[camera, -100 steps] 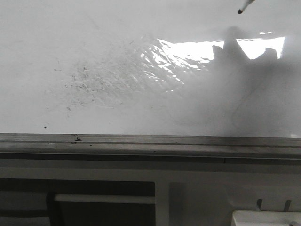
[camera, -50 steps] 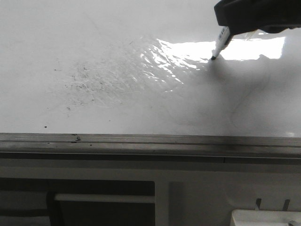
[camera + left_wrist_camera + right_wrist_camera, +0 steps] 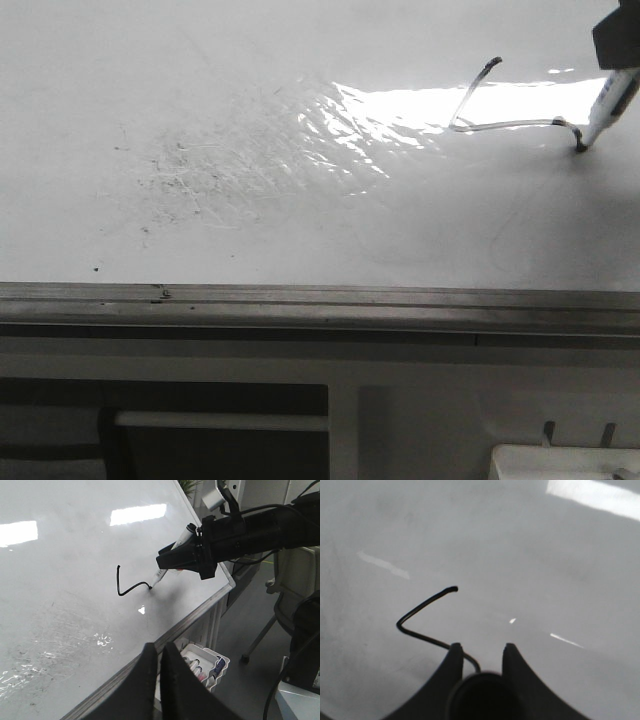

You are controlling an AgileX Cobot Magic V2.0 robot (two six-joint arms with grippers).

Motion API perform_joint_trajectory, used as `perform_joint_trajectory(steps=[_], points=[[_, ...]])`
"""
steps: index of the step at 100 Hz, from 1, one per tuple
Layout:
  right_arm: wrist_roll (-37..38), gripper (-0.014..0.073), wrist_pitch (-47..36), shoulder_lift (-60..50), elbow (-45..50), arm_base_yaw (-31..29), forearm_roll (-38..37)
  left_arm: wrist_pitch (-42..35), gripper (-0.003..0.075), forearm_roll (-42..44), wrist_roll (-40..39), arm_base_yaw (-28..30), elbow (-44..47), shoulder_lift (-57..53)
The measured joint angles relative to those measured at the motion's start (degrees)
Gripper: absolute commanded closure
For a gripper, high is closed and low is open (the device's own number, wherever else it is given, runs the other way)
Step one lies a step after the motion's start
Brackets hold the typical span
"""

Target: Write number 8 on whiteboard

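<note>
The whiteboard (image 3: pixel 250 230) fills the front view, with its grey metal rail along the near edge. Of the number 8 only an open black stroke (image 3: pixel 470 112) shows: a slanted line, a sharp corner, then a line running right. It also shows in the left wrist view (image 3: pixel 125 589) and the right wrist view (image 3: pixel 417 612). My right gripper (image 3: pixel 617 55) is shut on a white marker (image 3: pixel 603 112) whose tip touches the board at the stroke's right end. In the right wrist view the marker's dark back end shows between the gripper's fingers. My left gripper (image 3: pixel 159 646) is shut and empty, over the board's edge.
Grey speckled smudges (image 3: pixel 200 175) and bright glare (image 3: pixel 400 105) mark the board's middle. A white tray with several markers (image 3: pixel 206 662) hangs below the board's rail. The right arm (image 3: pixel 240 535) reaches over the board's corner. A chair base stands on the floor beyond.
The marker came down onto the board, drew a slanted line down to the left, then moved right, leaving the black cornered stroke. The gripper has shifted to the right edge.
</note>
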Motion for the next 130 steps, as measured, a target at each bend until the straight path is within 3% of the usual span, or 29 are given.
perform_joint_trajectory(steps=[18, 62, 98, 116, 130], points=[[-0.72, 0.0664, 6.70, 3.11, -0.25, 0.00, 2.65, 0.09, 0.0741, 0.00, 0.00, 0.00, 0.00, 0.00], [-1.08, 0.0664, -1.27, 6.46, -9.40, -0.13, -4.37, 0.13, 0.0741, 0.00, 0.00, 0.00, 0.00, 0.00], [-1.42, 0.0664, 4.01, 8.57, -12.21, -2.61, -5.60, 0.13, 0.0741, 0.00, 0.00, 0.00, 0.00, 0.00], [-1.42, 0.0664, 12.09, 2.22, -12.21, -2.65, -5.79, 0.13, 0.0740, 0.00, 0.00, 0.00, 0.00, 0.00], [-1.42, 0.0664, 13.28, -7.97, -12.30, -2.65, -6.42, 0.13, 0.0706, 0.00, 0.00, 0.00, 0.00, 0.00]])
